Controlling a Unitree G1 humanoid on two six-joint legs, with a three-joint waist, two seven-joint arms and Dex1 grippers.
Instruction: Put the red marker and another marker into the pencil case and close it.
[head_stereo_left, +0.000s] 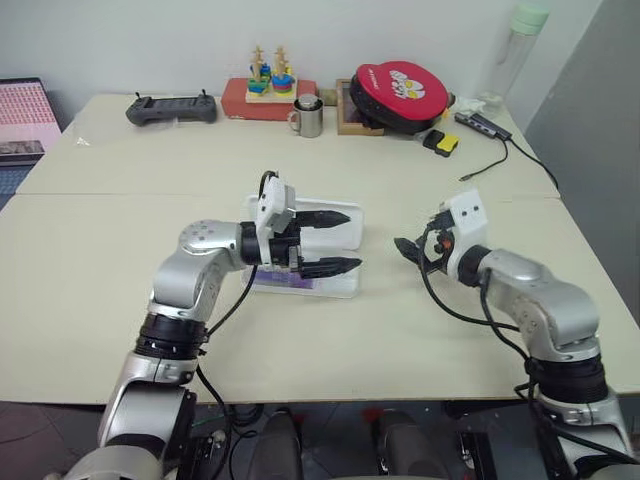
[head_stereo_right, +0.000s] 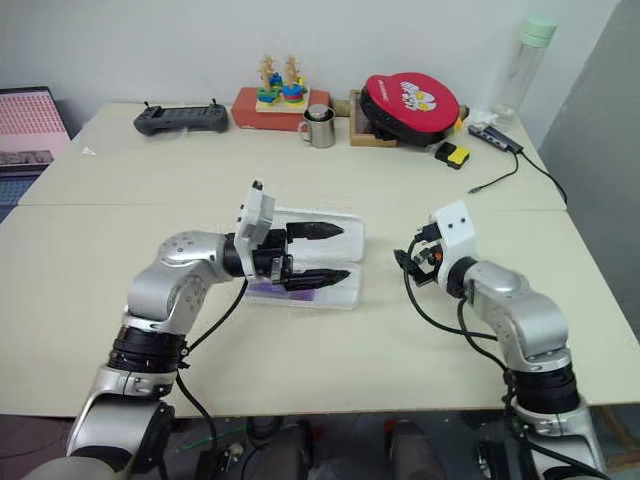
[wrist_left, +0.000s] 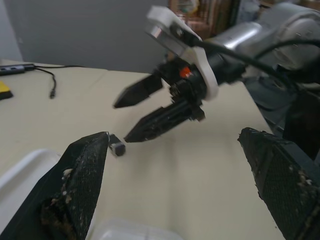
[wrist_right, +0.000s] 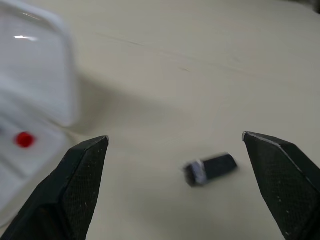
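Left gripper (head_stereo_left: 340, 241) over pencil case (head_stereo_left: 345, 285) (no readable txt).

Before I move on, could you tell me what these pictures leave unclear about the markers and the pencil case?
- Pencil case: the left gripper covers its middle in the head views, so the contents are hidden.
- Lilac marker: a purple strip under the arm, the rest hidden.
- Red marker: one blurred red end in the right wrist view.

On the counter (head_stereo_left: 120, 300) before me, the pencil case (head_stereo_left: 340, 285) lies under my left hand (head_stereo_left: 338, 241), a small cap (wrist_right: 209, 169) just right of it, before my right hand (head_stereo_left: 408, 250).
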